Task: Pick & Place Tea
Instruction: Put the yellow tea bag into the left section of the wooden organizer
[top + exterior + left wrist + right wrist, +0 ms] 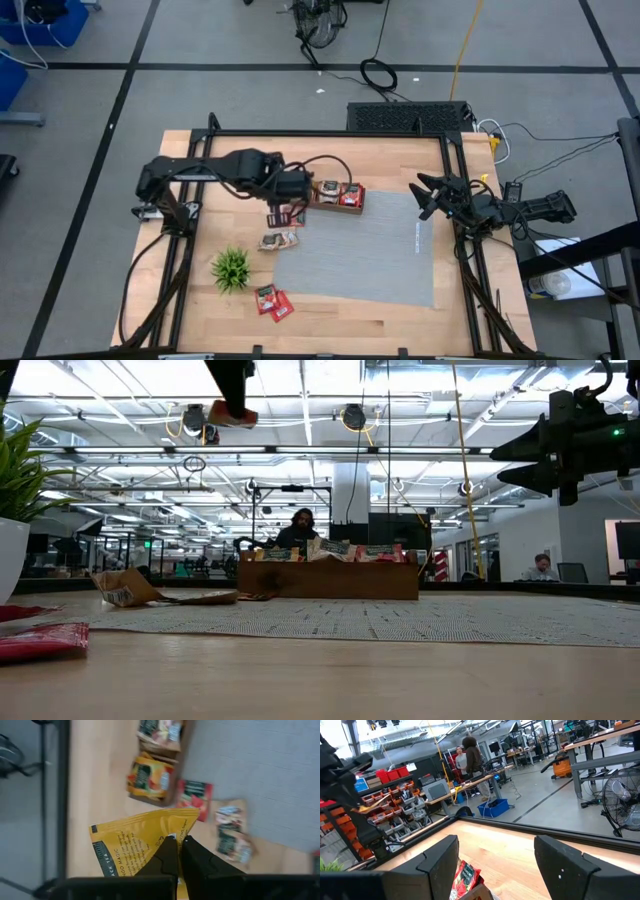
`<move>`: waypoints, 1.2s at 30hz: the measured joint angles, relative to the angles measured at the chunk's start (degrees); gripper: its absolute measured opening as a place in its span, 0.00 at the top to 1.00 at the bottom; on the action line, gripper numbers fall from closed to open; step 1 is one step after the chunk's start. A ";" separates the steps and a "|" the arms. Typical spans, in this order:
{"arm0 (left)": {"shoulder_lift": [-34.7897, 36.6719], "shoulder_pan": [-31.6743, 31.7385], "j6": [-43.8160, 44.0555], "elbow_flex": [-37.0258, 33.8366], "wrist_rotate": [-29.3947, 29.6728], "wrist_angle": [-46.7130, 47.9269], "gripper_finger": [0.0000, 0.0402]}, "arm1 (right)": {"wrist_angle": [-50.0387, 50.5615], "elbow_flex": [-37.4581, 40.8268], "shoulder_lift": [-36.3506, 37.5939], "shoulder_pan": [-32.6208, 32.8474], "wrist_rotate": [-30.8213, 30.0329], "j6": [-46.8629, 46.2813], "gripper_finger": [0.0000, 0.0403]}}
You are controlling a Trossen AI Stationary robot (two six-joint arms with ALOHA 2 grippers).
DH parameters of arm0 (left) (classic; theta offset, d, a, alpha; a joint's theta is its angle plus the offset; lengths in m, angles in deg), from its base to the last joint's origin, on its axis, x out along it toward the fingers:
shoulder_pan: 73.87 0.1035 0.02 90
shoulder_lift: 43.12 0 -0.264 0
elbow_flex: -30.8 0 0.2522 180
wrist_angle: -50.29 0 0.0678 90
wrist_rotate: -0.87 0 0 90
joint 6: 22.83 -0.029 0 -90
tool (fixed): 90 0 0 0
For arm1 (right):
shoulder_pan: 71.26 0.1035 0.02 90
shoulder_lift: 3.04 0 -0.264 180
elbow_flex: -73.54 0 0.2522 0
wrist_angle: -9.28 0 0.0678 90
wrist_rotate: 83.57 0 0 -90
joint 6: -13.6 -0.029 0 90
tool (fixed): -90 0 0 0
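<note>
Tea in a flat yellow paper packet point(137, 847) hangs pinched between the left arm's clenched fingers point(176, 854) above the bench point(390, 315), just left of the wooden tray point(337, 196), seemingly for carrying there, while the right fingers point(428, 196) wait spread at the far right.

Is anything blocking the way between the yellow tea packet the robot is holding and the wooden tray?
Nothing visible blocks it. The left pincer holds the yellow tea packet up in the air, and the wooden tray sits close by with only bare table between.
</note>
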 joint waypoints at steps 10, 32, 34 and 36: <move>-5.80 2.37 -10.74 0.00 5.10 -7.97 0.98 | -0.01 -0.01 0.00 0.01 -0.02 0.00 0.40; -10.34 5.26 -20.75 -15.98 -0.93 -28.39 0.98 | 0.15 0.00 0.00 0.00 -0.01 0.00 0.40; -10.34 5.76 -22.63 -17.83 -0.65 -30.20 0.98 | 0.15 0.00 0.00 0.01 -0.02 0.00 0.40; -10.34 6.15 -24.37 -19.74 0.21 -32.13 0.98 | 0.15 0.01 0.00 0.01 -0.02 0.00 0.40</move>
